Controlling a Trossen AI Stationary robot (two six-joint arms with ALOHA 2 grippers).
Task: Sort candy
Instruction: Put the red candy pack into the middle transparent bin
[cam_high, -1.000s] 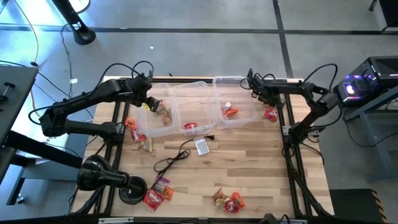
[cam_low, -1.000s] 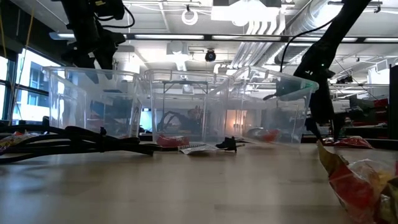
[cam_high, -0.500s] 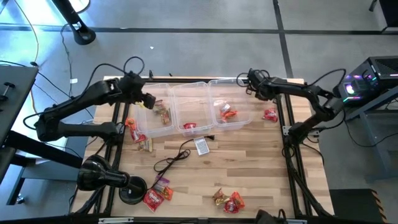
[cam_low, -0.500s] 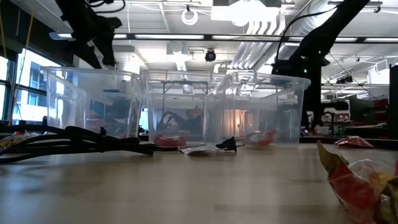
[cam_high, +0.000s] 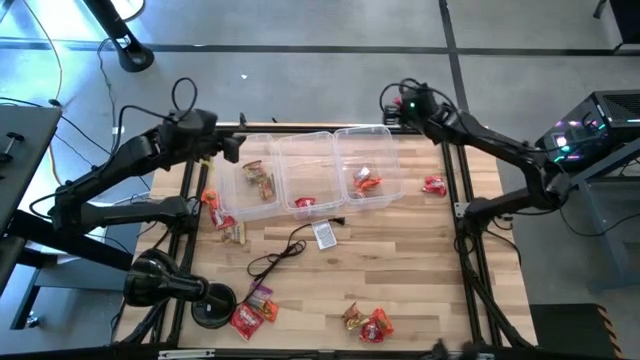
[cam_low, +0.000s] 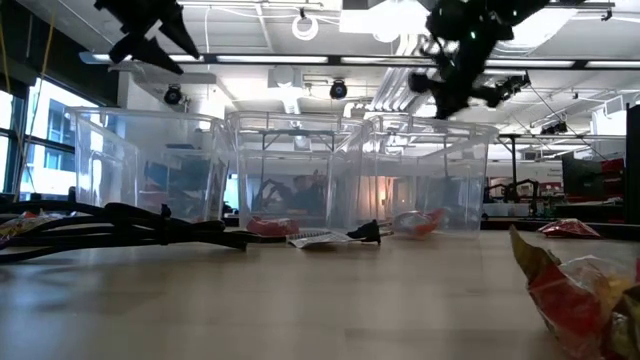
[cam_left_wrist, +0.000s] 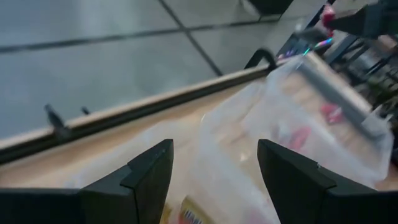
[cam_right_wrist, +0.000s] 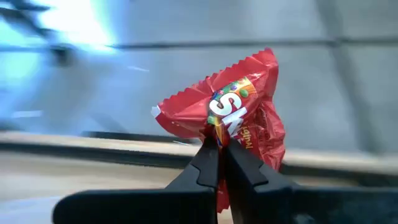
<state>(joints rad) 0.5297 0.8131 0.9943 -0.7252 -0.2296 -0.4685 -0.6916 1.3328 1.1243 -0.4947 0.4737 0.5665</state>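
Note:
Three clear bins stand in a row: the left bin (cam_high: 255, 182), the middle bin (cam_high: 308, 175) and the right bin (cam_high: 366, 165). Each has candy on its floor: brown-gold (cam_high: 263, 183), red (cam_high: 306, 204), orange-red (cam_high: 367, 181). Loose candy lies on the table (cam_high: 433, 184) (cam_high: 212, 208) (cam_high: 368, 322). My left gripper (cam_high: 232, 148) (cam_left_wrist: 214, 149) hangs open above the left bin's far left corner. My right gripper (cam_high: 395, 105) (cam_right_wrist: 219, 146) is raised above the table's far edge, beyond the right bin, shut on a red candy packet (cam_right_wrist: 233, 112). My right gripper pinches the red candy packet between its two fingertips, by the crinkled wrapper near one end (cam_right_wrist: 217, 127). The packet is lifted clear of the table and the bins, and most of it sticks out past the fingertips.
A small grey tag (cam_high: 324, 234) with a black cable (cam_high: 275, 255) lies in front of the bins. More candy sits near the table's near edge (cam_high: 255, 305). A round black stand (cam_high: 165, 285) is at the near left corner. Bare wood lies between the bins and the near candy.
My right gripper has risen from beside the right bin's far right corner and swung left toward the far edge. The right bin, tipped a second ago, stands level now and has slid slightly left. My left gripper has lifted higher over the left bin.

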